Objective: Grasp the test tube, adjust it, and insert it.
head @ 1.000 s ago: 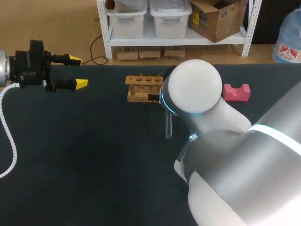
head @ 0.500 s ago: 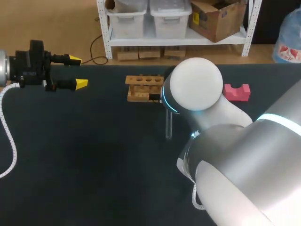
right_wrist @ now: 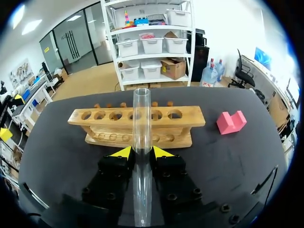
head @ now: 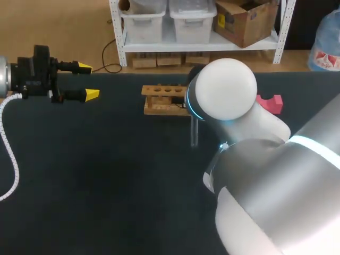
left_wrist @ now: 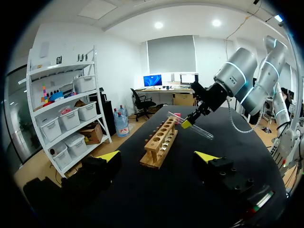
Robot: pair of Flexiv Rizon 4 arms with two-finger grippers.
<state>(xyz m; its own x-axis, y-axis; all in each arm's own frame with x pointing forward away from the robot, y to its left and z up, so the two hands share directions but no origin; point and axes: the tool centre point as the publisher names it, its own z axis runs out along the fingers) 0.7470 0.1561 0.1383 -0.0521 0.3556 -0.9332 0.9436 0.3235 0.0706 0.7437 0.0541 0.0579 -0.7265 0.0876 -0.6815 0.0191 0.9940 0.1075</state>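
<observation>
Right wrist view, for the grip: right gripper (right_wrist: 142, 152) closed on the test tube (right_wrist: 141, 114), both yellow tips pressed to the glass from opposite sides near mid-length. Points along the fingers toward the wooden rack (right_wrist: 95, 124), roughly in line with the middle holes of its top bar. Looks open-mouthed at the far end (hard to be sure of the near one). From the left wrist view, hangs clear of the table (left_wrist: 156, 192), tilted, nearer level than upright, just above the rack's far end. Not yet in any hole.

Judged to be in the adjusting step. Turn the wrist until the glass stands upright with the closed end down, and do it clear of the rack, not over it, to avoid sweeping the top bar. Then pick one hole, centre above it, check from both sides, and lower straight and slowly through the upper bar into the seat below. Hold firmly enough to stop slipping during the turn, but squeeze no harder than needed: thin glass, likely slick. Let go only once seated. Mind the rack, probably light and loose, easily nudged by a skewed entry.

As for the left gripper (left_wrist: 157, 156): spread wide, holding nothing, well apart at the table's left side, aimed at the rack. Leave out, or bring in to steady the rack if needed. Ignore the pink block (right_wrist: 231, 121), near one end of the rack and out of the way.
</observation>
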